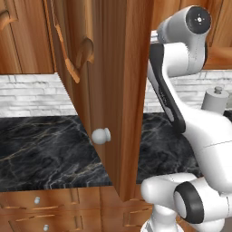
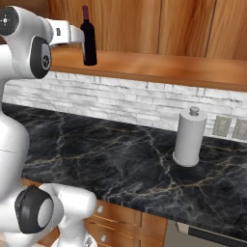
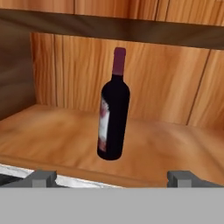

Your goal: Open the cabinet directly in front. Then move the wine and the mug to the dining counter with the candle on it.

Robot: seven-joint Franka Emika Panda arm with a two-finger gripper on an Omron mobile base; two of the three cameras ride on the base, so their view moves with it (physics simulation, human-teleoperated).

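Wine (image 3: 113, 105) upright on the open cabinet's (image 1: 106, 90) bottom shelf (image 3: 52, 135), a little back from its front edge, near the shelf's middle, label turned leftward in the hand view. Seen from the right base view at the shelf's left end (image 2: 89, 36), just beside the white forearm. Jaws spread wide and released, tips low at either side of the hand view, short of the bottle, touching nothing. Cabinet door swung open toward the base, round silver knob (image 1: 101, 135) facing out. Below, black marble table (image 2: 120, 159) backed by white brick (image 2: 116, 103); grey paper towel roll standing toward its back right.
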